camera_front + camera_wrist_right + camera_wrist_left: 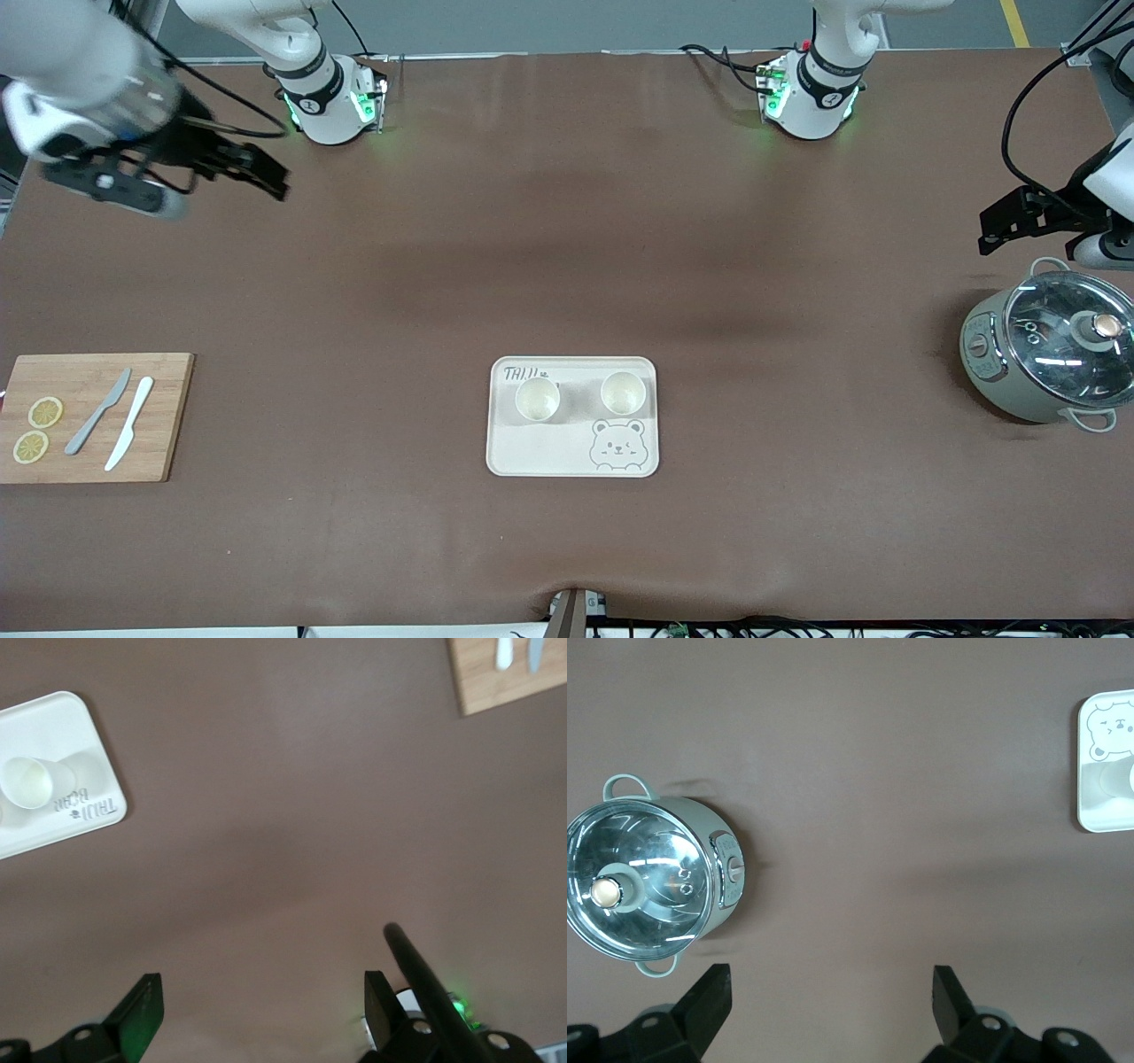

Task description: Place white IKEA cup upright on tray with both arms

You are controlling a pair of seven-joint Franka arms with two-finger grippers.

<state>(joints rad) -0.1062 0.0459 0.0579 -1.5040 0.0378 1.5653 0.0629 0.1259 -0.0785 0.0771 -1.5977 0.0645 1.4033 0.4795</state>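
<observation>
Nearest the front cam: cream tray (572, 456), flat on the brown table cover (567, 266), roughly mid-table. Bear-face drawing sits at the tray's near corner toward the left arm's end; grey lettering at the corner farthest from it.

Containers: two white cups (537, 399) (622, 392) stand upright on the tray, side by side w/ a gap, mouths up; nothing visible inside. Grey-green pot (1045, 359) w/ glass lid at the left arm's end, lid on, contents not discernible. Wooden cutting board (93, 416) at the right arm's end carries two lemon slices (38, 429), a grey knife (99, 411) and a white knife (130, 434).

Jaws: my left gripper (830, 992) hangs over bare cover just beside the pot, fingers spread wide, holding nothing. My right gripper (263, 997) hangs over bare cover near the right arm's base, well apart from board and tray, fingers also wide, touching nothing.
</observation>
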